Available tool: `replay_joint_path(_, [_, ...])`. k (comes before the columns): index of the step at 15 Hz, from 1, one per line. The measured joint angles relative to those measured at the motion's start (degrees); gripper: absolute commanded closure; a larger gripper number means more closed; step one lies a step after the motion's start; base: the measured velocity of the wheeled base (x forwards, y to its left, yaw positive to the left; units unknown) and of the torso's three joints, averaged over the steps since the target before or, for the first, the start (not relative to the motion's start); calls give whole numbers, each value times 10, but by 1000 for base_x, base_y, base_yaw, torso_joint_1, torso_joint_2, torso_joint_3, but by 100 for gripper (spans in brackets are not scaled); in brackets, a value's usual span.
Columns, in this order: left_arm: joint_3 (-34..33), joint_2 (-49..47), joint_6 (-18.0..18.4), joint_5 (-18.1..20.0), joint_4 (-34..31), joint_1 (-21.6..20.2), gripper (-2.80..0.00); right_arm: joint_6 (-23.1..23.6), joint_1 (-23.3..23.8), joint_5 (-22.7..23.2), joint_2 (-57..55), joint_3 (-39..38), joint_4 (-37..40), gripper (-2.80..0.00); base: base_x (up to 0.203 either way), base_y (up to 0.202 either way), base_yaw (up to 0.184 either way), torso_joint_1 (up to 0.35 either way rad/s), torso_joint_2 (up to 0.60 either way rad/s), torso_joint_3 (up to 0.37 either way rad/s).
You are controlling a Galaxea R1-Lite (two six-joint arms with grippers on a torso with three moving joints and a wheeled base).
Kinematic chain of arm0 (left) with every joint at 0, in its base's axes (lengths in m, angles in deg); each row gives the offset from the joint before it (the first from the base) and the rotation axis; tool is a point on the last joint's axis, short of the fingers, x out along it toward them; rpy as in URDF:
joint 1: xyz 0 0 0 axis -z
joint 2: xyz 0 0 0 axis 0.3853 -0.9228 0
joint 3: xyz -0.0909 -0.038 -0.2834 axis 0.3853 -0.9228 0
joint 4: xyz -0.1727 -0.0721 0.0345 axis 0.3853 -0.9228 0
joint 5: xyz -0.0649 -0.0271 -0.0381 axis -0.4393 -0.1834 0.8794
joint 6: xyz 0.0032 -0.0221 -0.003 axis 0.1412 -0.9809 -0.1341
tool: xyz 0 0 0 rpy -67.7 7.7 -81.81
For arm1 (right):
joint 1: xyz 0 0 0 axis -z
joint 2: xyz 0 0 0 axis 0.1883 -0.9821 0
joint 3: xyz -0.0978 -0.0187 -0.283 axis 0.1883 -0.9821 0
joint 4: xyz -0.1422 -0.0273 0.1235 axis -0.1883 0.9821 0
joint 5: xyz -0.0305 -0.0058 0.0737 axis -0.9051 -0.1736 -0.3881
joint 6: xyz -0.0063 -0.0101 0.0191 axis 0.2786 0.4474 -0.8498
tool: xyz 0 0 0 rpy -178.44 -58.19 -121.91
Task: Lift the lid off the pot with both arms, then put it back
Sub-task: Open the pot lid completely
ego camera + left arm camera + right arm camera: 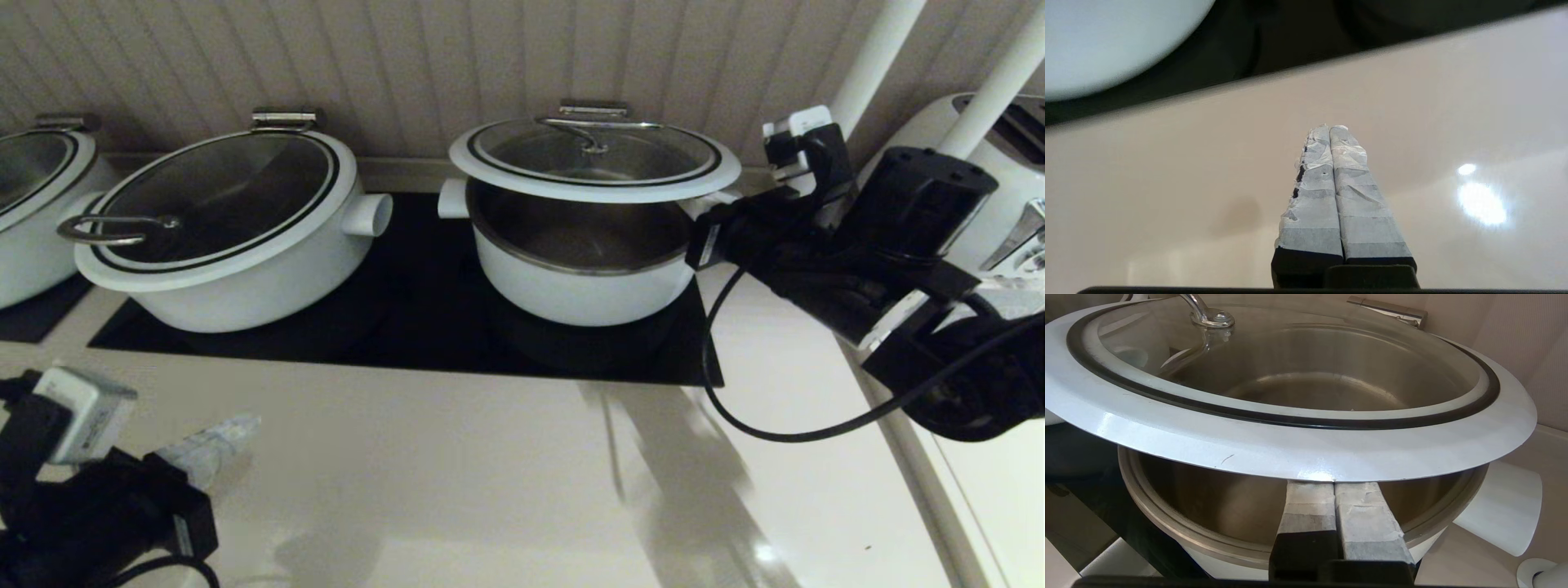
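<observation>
Near, the left gripper [1331, 134] moves low over the table [490, 474], pinched together on nothing. Farther back, the right gripper [1334, 488], clenched, props the lid [594, 159] up from under its rim, above the pot [584, 269].

Head camera high, facing down; right wrist close under lid [1290, 453], shared with head view

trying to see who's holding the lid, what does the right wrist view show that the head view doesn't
Only the right wrist view shows the right gripper shut, its fingers wedged under the raised lid's white rim. Only the head view shows the left gripper moving low over the counter, far from the pot, plus a second lidded pot. Both show the lid propped up above the pot's steel rim.
</observation>
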Motion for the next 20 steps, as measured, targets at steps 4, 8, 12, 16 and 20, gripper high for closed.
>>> replay_joint_path(4, [-63, 66, -14, -1, -20, -25, 0, 0, 0, 0, 0, 0, 0, 0, 0, 0, 0, 0, 0, 0])
replay_joint_path(8, [-72, 171, -26, -5, -143, -30, 0, 0, 1, 0, 0, 0, -3, 0, 0, 0, 0, 0, 0, 0])
replay_joint_path(12, [-70, 347, -30, -4, -327, -27, 0, 0, 4, 0, 2, 0, -12, 0, 0, 0, 0, 0, 0, 0])
replay_joint_path(16, [-61, 446, -45, -7, -446, -19, 0, 1, 4, 0, 3, -1, -16, 0, 0, 0, 0, 0, 0, 0])
replay_joint_path(20, [-72, 466, -49, -20, -443, -18, 0, 1, 4, 0, 5, -2, -19, 0, 0, 0, 0, 0, 0, 0])
